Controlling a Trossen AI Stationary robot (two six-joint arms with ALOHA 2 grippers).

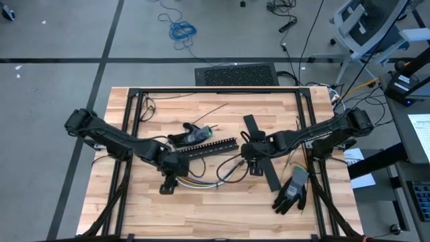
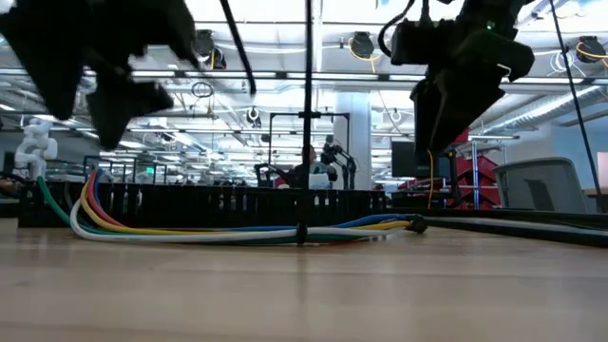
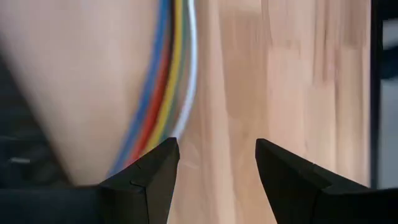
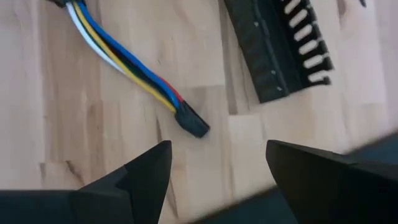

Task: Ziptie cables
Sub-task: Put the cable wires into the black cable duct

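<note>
The cables (image 2: 237,231) lay flat on the table (image 1: 134,202) before the slotted duct (image 4: 280,50). Both the left gripper (image 3: 214,174) and right gripper (image 4: 217,174) were held open above them, empty. The bundle would best be gathered tightly before being cinched.

Black slotted duct (image 1: 208,147), glove (image 1: 292,190), wooden table (image 1: 222,215)

cables (image 2: 237,231) | multicoloured bundle, black end connector | lying flat on table, beside black slotted duct (image 1: 208,147)
</note>
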